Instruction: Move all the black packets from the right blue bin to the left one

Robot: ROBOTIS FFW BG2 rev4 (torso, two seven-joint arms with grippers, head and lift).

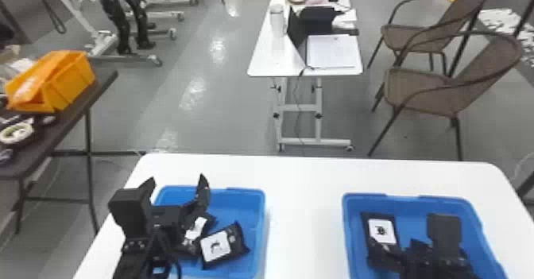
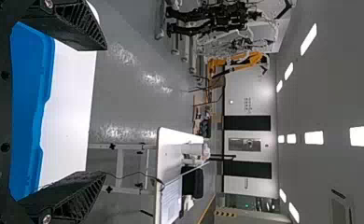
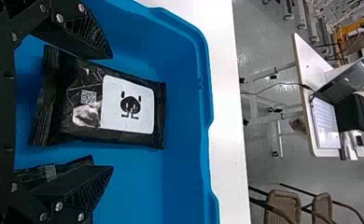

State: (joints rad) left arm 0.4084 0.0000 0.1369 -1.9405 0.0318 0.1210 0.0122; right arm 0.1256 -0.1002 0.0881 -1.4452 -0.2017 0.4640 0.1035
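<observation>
Both open: left gripper (image 1: pixel 177 179) over bin (image 1: pixel 259 222), right gripper (image 1: pixel 397 247) seemingly near packet (image 1: pixel 382 231)

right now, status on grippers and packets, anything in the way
Left gripper open over left bin. Right gripper open over right bin. Labelled packet ahead. Second packet near one finger.

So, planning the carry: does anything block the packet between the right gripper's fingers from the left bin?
Yes, the right bin's left wall and the left bin's right wall; the left gripper hovers over that bin.
</observation>
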